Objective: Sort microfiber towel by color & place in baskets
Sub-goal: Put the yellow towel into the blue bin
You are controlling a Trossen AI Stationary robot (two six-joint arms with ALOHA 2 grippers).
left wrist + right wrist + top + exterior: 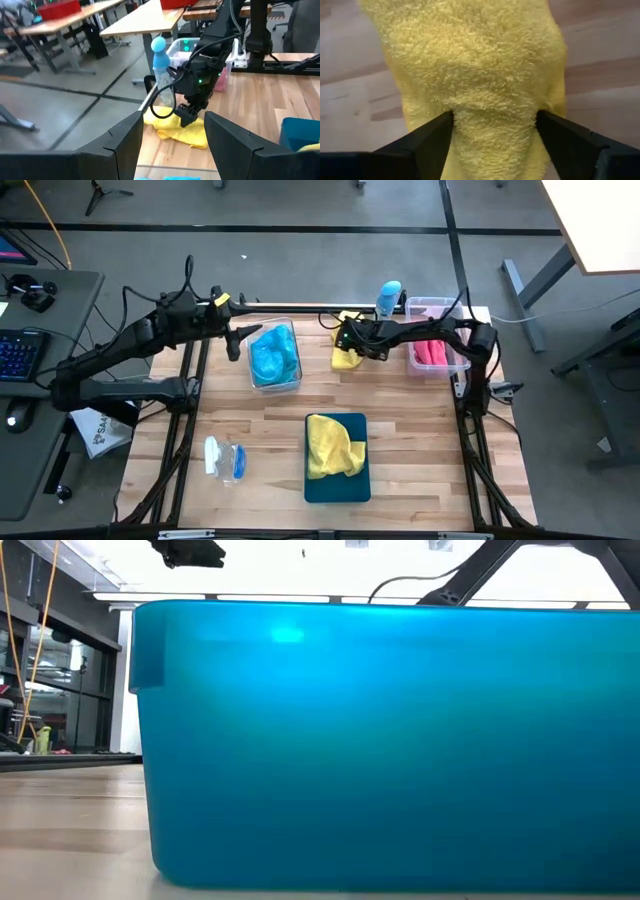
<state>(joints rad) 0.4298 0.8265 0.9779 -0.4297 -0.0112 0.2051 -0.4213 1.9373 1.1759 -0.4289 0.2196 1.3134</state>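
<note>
R gripper (349, 348) is at the far edge of the table, down over a loose yellow microfiber towel (346, 358). Its fingers (427, 137) stand wide, straddling a raised ridge of terry pile, not yet pinched. L gripper (233, 340) hangs open w/ nothing in it, just left of the clear bin (290, 382) holding blue towels (272, 357). Pink towels (432, 353) sit in the far-right clear bin (444, 307); another yellow towel (331, 445) lies on the dark-teal tray (338, 488) at near centre. The cloth looks light, soft & floppy, so it will prob. sag and trail once lifted. Best hold: pinch that bunched ridge mid-cloth, deep enough to catch folded layers, not just the fuzz. Bottle w/ light-blue cap (388, 297) stands just beside, easy to knock.
</note>
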